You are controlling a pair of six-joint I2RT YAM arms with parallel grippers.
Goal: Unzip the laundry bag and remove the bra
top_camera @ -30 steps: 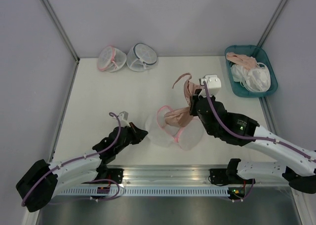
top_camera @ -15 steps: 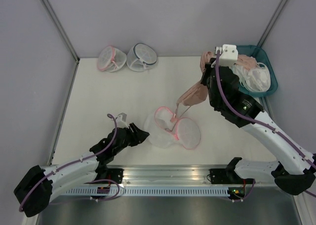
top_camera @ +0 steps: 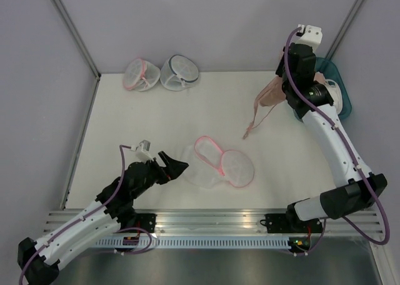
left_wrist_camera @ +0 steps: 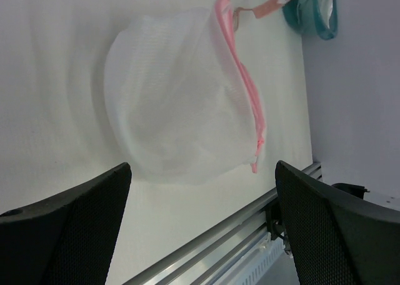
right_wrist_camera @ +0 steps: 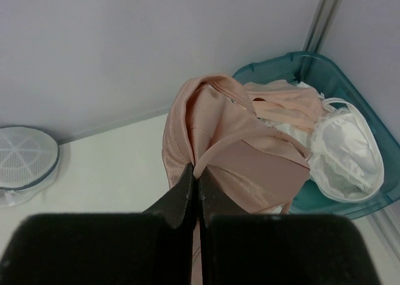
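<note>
The laundry bag lies unzipped on the table, its two white mesh halves spread and the pink zipper rim showing. My left gripper stands open just left of it, touching nothing; the left wrist view shows the bag beyond the wide-apart fingers. My right gripper is shut on the pale pink bra. It holds the bra high at the back right, beside the bin. One thin strap dangles towards the table.
A teal bin with white and peach garments sits at the back right corner. Two more mesh pouches rest at the back left, one pink-trimmed and one dark-trimmed. A metal rail runs along the near edge.
My right gripper pulled the bra out of the bag and carried it up to the back right. My left gripper opened, let go of the bag and drew back a little.
</note>
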